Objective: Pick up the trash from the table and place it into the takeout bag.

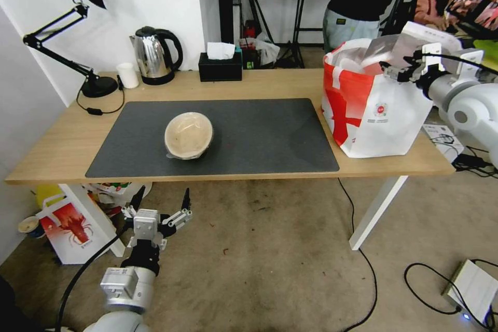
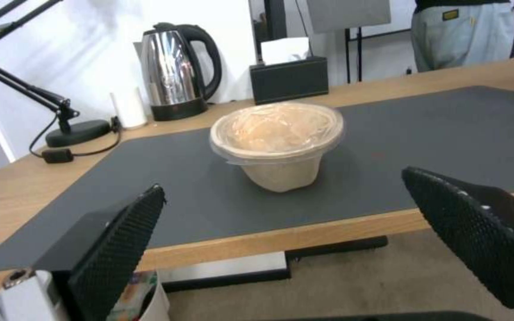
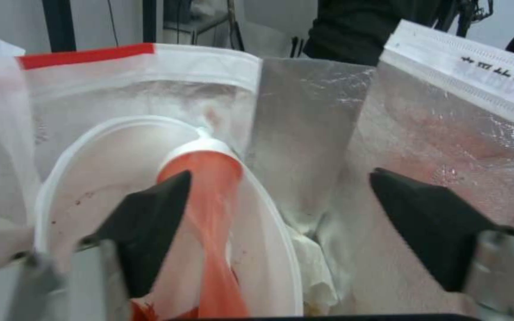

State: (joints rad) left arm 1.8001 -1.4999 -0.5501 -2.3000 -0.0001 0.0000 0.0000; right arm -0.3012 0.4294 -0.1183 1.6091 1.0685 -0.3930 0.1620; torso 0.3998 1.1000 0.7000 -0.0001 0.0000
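A beige bowl [image 1: 189, 135] covered with clear film stands on the dark grey mat [image 1: 270, 135] of the table [image 1: 57, 150]; it also faces the left wrist camera [image 2: 278, 138]. My left gripper [image 1: 162, 201] is open in front of the table's front edge, short of the bowl, with nothing between its fingers [image 2: 281, 180]. The takeout bag [image 1: 373, 111] stands at the table's right end. My right gripper [image 1: 398, 70] is at the bag's open top, open and empty [image 3: 281, 178]. Inside the foil-lined bag lie a white round bowl [image 3: 90, 191] and a red cup with white lid [image 3: 209, 178].
Along the table's back edge stand a black desk lamp [image 1: 96, 85], a white cup [image 1: 127, 75], a steel kettle [image 1: 154, 56] and a black tissue box [image 1: 220, 66]. A smaller white bag with a crayfish picture [image 1: 70, 231] sits on the floor left. Cables cross the floor right.
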